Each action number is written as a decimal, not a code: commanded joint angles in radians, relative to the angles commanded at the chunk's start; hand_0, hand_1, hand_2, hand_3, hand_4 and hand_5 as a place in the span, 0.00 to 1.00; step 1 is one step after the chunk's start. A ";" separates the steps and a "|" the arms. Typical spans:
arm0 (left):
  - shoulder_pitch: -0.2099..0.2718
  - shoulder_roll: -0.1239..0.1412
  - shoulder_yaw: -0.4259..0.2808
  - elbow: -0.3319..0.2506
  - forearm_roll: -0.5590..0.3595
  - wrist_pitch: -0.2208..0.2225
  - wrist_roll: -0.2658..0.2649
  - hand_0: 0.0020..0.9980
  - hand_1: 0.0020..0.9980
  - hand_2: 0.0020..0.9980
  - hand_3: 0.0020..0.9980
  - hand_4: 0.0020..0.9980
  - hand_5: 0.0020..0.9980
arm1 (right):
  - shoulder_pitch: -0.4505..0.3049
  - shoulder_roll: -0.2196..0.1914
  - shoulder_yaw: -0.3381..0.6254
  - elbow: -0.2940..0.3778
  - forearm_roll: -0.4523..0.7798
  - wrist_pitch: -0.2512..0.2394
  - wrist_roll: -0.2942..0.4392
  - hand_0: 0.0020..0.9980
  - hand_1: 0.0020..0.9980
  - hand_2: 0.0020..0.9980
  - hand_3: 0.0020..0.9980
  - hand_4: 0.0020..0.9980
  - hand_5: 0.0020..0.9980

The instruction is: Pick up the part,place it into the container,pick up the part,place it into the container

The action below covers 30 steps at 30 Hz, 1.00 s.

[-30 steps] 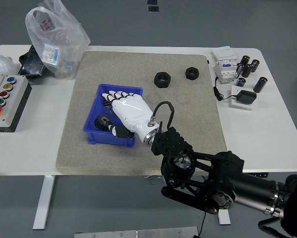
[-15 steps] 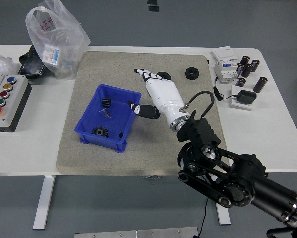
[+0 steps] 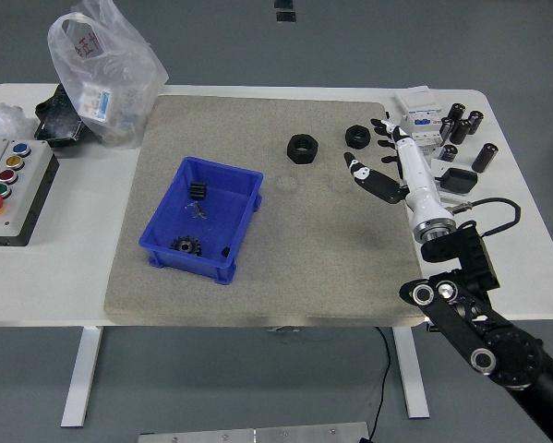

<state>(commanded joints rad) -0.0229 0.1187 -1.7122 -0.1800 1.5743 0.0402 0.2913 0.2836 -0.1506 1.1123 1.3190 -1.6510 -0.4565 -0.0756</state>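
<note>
A blue container sits on the grey mat at left of centre. It holds a black gear and other small black parts. Two black hex nuts lie on the mat's far side, one in the middle and one to the right. My right hand is white with black fingertips. It is open and empty, beside the right nut at the mat's right edge. The left arm is out of view.
A control box with coloured buttons stands at the left. A plastic bag lies at the back left. Electrical parts and black cylinders sit at the back right. A black cable loops near my right wrist.
My right hand has left the blue container and swung right across the mat to beside the right nut. The container now sits slightly turned, with its parts showing.
</note>
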 joint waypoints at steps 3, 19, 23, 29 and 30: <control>0.000 0.000 0.001 0.000 -0.001 0.000 -0.001 0.61 0.63 0.60 0.63 0.63 0.27 | -0.040 -0.003 0.052 0.000 0.068 0.006 0.050 0.62 0.77 0.82 0.83 0.76 0.40; 0.002 0.006 -0.001 0.000 0.009 -0.002 -0.003 0.61 0.63 0.60 0.63 0.62 0.27 | -0.107 -0.013 0.145 0.015 0.165 0.011 0.108 0.61 0.77 0.81 0.81 0.77 0.44; 0.004 0.007 -0.003 0.000 0.014 -0.002 -0.001 0.61 0.63 0.60 0.63 0.63 0.27 | -0.112 -0.015 0.157 0.015 0.166 0.011 0.110 0.62 0.76 0.81 0.81 0.77 0.45; 0.005 0.011 -0.003 0.000 0.018 -0.003 0.000 0.61 0.63 0.60 0.63 0.63 0.26 | -0.122 -0.015 0.179 0.017 0.166 0.011 0.115 0.62 0.76 0.81 0.80 0.77 0.46; 0.006 0.012 -0.003 0.000 0.019 -0.003 0.000 0.61 0.63 0.60 0.63 0.63 0.26 | -0.124 -0.015 0.183 0.017 0.166 0.011 0.116 0.62 0.76 0.81 0.80 0.77 0.46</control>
<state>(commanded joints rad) -0.0172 0.1307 -1.7155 -0.1800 1.5933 0.0375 0.2911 0.1595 -0.1652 1.2949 1.3361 -1.4848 -0.4450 0.0401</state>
